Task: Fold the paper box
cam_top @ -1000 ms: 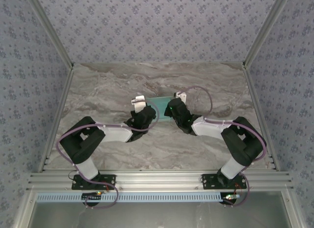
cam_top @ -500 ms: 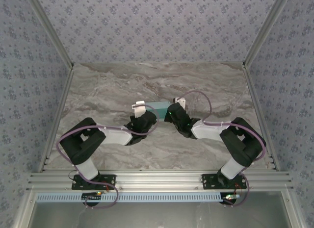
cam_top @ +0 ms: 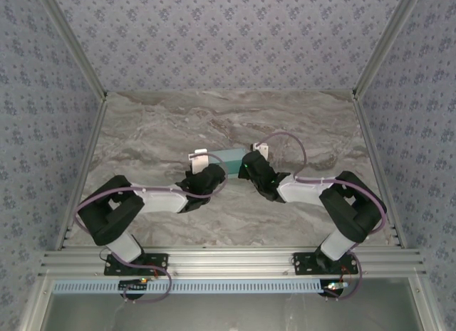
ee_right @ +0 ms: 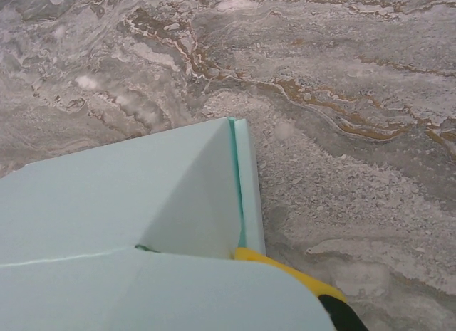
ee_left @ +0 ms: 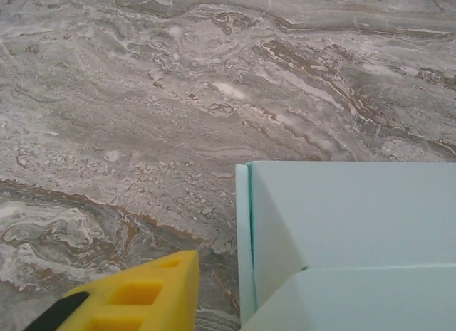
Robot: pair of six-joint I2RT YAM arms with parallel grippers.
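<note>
The paper box (cam_top: 229, 159) is seen mid-table, its near flap clenched in the right gripper (cam_top: 249, 162), the left gripper (cam_top: 211, 166) parted just beside its edge — bare marbled table (cam_top: 157, 124) is left all round, within patterned walls (cam_top: 228, 39).

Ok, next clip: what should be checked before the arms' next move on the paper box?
1. Paper box sits between the two arms: ok.
2. Left pincer: its yellow finger is apart from the box's edge: ok.
3. Right pincer is shut, with its yellow finger against the card: ok; whether it truly grips the card: cannot tell.
4. Box's end fully closed: cannot tell.
</note>
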